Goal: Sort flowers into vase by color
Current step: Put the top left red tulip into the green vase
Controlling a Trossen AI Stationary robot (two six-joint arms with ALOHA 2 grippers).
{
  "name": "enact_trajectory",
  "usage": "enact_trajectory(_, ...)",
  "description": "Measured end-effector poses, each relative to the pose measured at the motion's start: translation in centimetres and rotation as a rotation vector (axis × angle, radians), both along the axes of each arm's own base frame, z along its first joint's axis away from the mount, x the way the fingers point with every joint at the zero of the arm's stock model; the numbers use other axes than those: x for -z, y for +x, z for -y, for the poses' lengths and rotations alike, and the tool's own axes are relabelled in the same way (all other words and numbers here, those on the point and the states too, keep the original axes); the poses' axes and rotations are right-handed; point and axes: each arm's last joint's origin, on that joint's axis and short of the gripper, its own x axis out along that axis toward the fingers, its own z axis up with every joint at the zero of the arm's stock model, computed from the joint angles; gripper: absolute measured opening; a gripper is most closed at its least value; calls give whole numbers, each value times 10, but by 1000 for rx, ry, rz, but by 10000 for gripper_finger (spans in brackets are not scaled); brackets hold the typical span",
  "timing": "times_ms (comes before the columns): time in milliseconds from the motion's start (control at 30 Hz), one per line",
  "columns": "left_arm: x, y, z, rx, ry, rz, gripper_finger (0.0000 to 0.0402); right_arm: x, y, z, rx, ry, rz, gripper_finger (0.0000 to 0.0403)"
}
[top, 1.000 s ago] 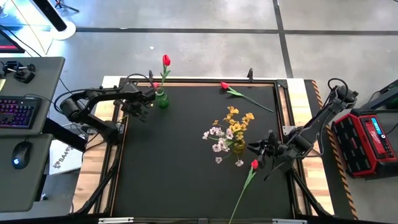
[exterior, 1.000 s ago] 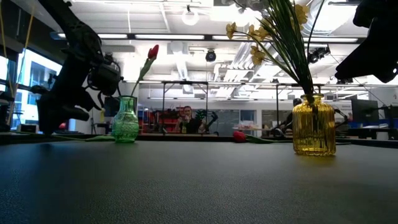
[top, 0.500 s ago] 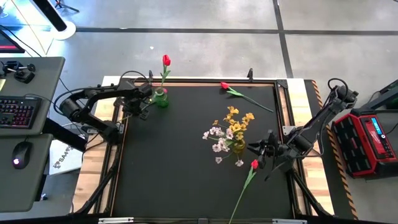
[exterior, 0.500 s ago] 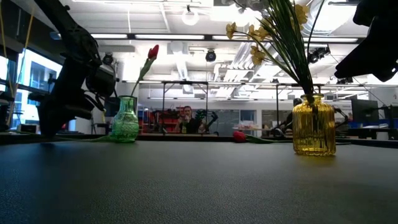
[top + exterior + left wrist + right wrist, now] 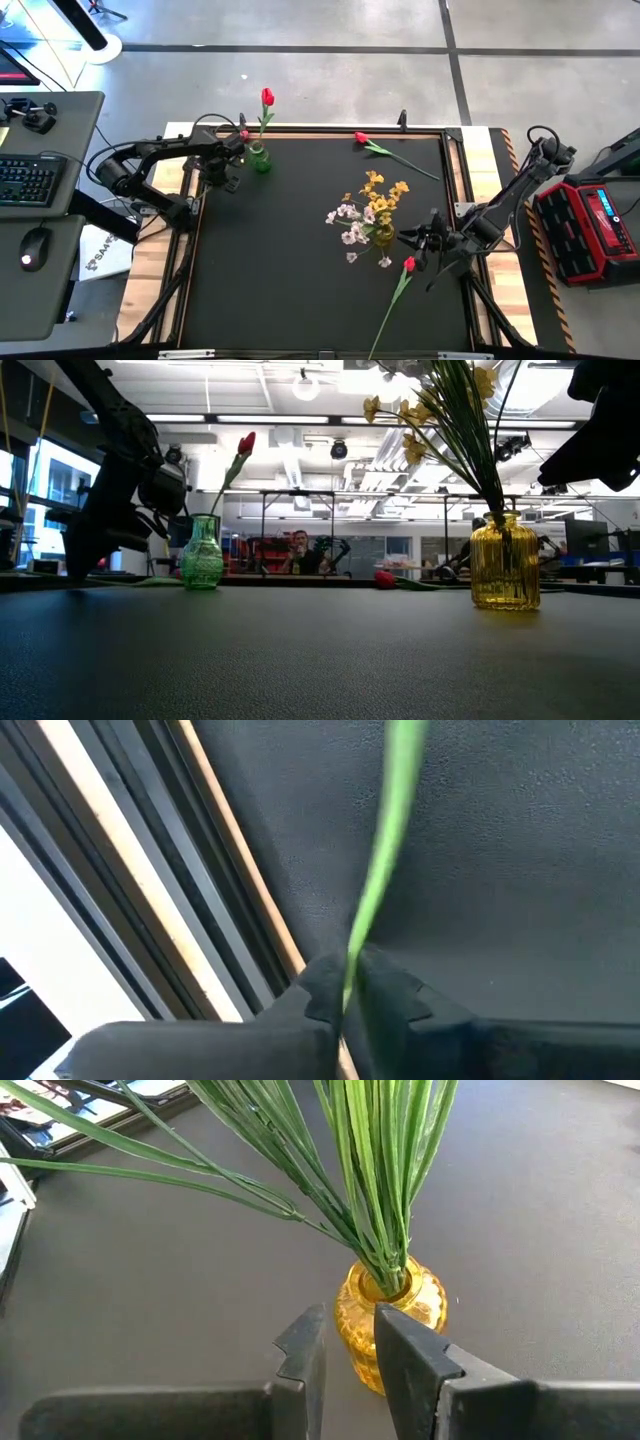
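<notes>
My left gripper point(image 5: 226, 168) is shut on the green stem of a red tulip, just left of the green vase point(image 5: 260, 158) at the table's far left. That flower's red bloom point(image 5: 243, 134) shows beyond the gripper. The green vase point(image 5: 202, 554) holds one upright red tulip point(image 5: 267, 97). The yellow vase point(image 5: 384, 236) holds the yellow spray point(image 5: 385, 193) and the white-pink spray point(image 5: 350, 228). My right gripper point(image 5: 349, 1348) hovers just right of the yellow vase point(image 5: 392, 1315), its fingers narrowly open and touching nothing. Two red tulips lie flat on the mat, one far point(image 5: 362, 138) and one near point(image 5: 408, 264). My left gripper pinches the thin green stem point(image 5: 356, 948) between its two fingers, which lie across it. The stem runs on past the fingertips over the black mat. Which part of the stem's length this is cannot be told, nor whether the flower touches the table.
The black mat has a wooden and metal frame point(image 5: 196, 215) close to my left gripper. A desk with keyboard and mouse point(image 5: 30, 180) stands left of the table, a red case point(image 5: 590, 230) to its right. A person point(image 5: 303, 550) sits far behind the table. Free mat lies in the middle.
My left gripper has moved a little toward the table's far edge beside the green vase, still shut on the tulip stem, and the held flower's bloom has shifted with it. My right arm has kept still.
</notes>
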Motion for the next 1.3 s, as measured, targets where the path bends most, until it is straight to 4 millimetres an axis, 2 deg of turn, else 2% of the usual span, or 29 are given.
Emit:
enact_trajectory(300,-1,-1,1,0,-12,-10,1,0,0,0,0,0,0,75)
enact_trajectory(700,-22,-2,1,7,21,-23,0,0,0,0,0,0,0,75)
enact_trajectory(933,-41,-13,8,-6,94,-28,0,0,0,0,0,0,0,75)
enact_trajectory(1300,-80,-28,27,26,304,192,0,0,0,0,0,0,0,75)
